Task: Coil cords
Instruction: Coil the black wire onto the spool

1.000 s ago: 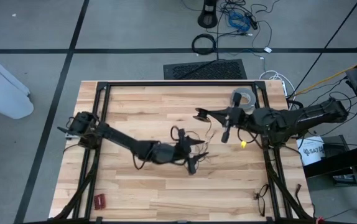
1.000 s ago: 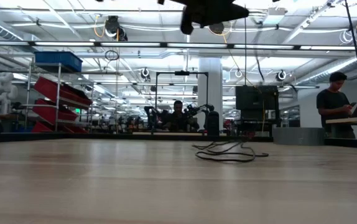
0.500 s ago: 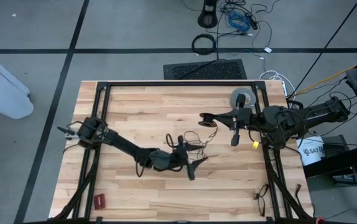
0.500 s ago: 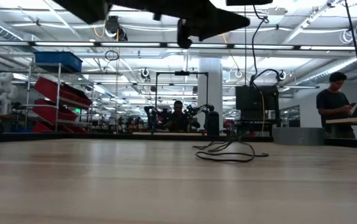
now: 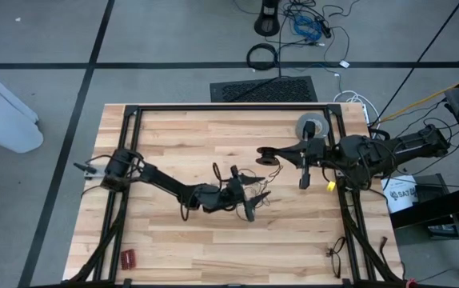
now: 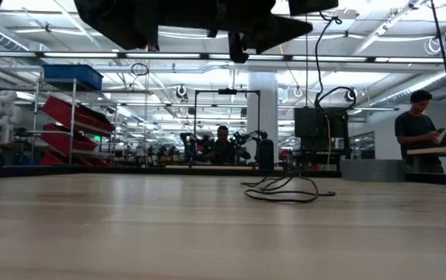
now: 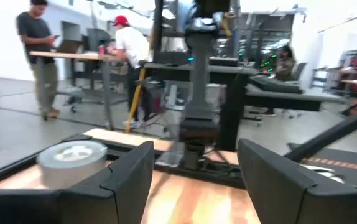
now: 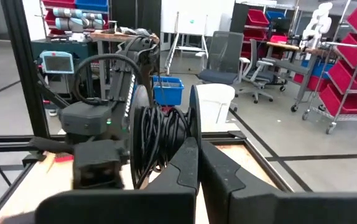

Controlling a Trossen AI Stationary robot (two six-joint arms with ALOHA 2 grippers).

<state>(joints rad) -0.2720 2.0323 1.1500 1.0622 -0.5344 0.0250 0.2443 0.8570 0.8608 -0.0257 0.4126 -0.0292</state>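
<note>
So the thin black cord (image 5: pixel 249 178) is lying in a loose tangle around the middle of the table (image 5: pixel 181 256), running toward the right edge. The left gripper (image 5: pixel 249 200) is hovering right over it with fingers spread and empty, clearly the nearer one. The right gripper (image 5: pixel 268 154) is sitting pinched shut on the rim of a black spool wound with cord, off toward the right edge.

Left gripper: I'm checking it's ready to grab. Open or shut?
Open: the left gripper shows its two fingers wide apart, nothing between them.
</note>
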